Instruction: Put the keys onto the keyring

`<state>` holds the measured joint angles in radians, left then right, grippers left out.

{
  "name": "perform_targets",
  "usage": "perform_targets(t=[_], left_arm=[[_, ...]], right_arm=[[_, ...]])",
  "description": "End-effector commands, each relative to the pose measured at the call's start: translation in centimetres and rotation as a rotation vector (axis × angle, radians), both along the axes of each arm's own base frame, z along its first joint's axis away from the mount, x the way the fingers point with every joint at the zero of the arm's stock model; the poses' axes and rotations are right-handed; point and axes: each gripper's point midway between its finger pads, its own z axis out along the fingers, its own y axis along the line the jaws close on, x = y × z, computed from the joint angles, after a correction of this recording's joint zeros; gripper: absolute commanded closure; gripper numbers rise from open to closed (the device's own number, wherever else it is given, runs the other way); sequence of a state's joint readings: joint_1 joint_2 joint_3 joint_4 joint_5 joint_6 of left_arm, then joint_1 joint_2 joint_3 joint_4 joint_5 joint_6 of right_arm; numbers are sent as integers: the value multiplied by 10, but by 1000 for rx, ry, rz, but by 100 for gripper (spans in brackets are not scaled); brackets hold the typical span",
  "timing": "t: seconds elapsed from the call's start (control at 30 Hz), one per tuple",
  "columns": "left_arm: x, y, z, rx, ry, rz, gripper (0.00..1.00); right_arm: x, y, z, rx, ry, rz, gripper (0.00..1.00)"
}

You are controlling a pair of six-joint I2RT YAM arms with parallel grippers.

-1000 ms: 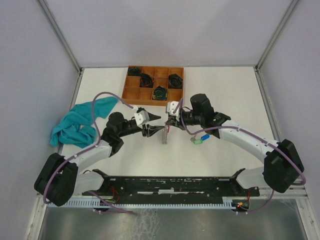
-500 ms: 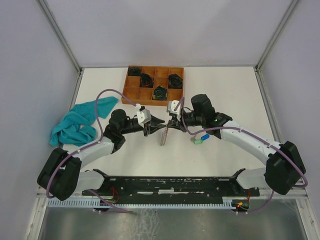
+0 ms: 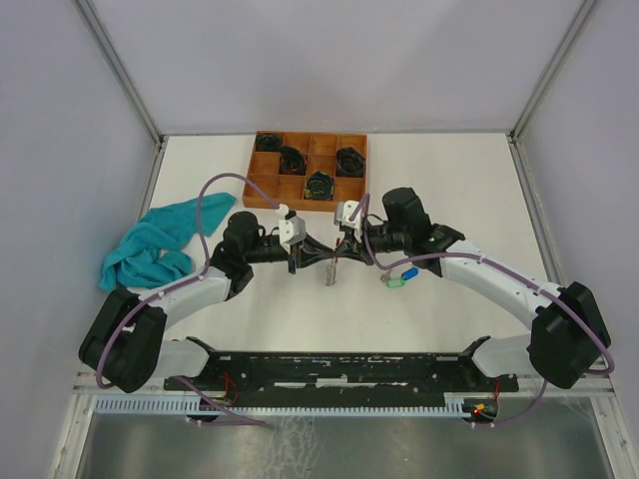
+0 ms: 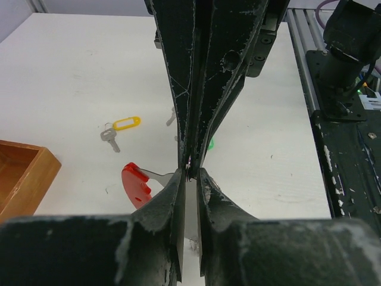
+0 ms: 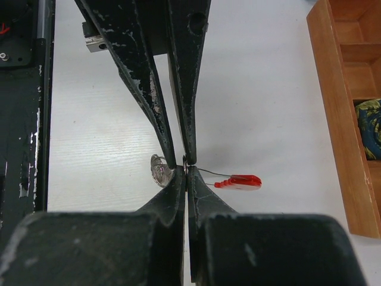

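Right gripper [image 5: 186,171]: closed on the metal end of the red-tag key [image 5: 238,182], held above mid-table [image 3: 449,180].
Left gripper [image 4: 189,177]: tip to tip with the right one, jaws nearly together. Cannot tell if it grips.
Ring [image 5: 159,170]: silver, just beside the tips, opposite the red tag.
Yellow-tag key [image 4: 122,125]: flat on the table.
Blue and green tags [image 3: 401,277]: on the table, right of centre, beside the right arm.
Tray [image 3: 256,180]: far edge.
Cloth [image 3: 150,244]: left edge.
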<state>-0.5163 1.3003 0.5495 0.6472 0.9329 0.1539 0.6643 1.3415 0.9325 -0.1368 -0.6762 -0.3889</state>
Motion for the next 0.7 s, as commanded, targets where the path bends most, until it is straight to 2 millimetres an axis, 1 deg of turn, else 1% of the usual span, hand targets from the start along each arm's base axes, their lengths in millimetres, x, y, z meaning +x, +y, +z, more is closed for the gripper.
perform_targets(t=[0.0, 0.07, 0.1, 0.2, 0.3, 0.43, 0.47, 0.57, 0.67], left_arm=[[1, -3, 7, 1, -47, -42, 88], [1, -4, 5, 10, -45, -48, 96], [1, -3, 4, 13, -42, -49, 97], [2, -3, 4, 16, -46, -40, 97], [6, -1, 2, 27, -49, -10, 97], [9, 1, 2, 32, -57, 19, 97], [10, 2, 2, 33, -57, 28, 97], [13, 4, 0, 47, -60, 47, 97], [13, 6, 0, 56, -62, 54, 97]], right_arm=[[-3, 12, 39, 101, -68, 64, 99], [-5, 12, 39, 101, -68, 71, 99], [-5, 11, 38, 99, -68, 70, 98], [-4, 8, 40, 91, -75, 53, 92], [-2, 2, 40, 77, -77, 13, 83], [-5, -8, 40, 58, -67, -28, 65], [-6, -10, 41, 60, -61, -46, 63], [-8, -18, 47, 75, -49, -103, 60], [1, -28, 53, 104, -32, -233, 59]])
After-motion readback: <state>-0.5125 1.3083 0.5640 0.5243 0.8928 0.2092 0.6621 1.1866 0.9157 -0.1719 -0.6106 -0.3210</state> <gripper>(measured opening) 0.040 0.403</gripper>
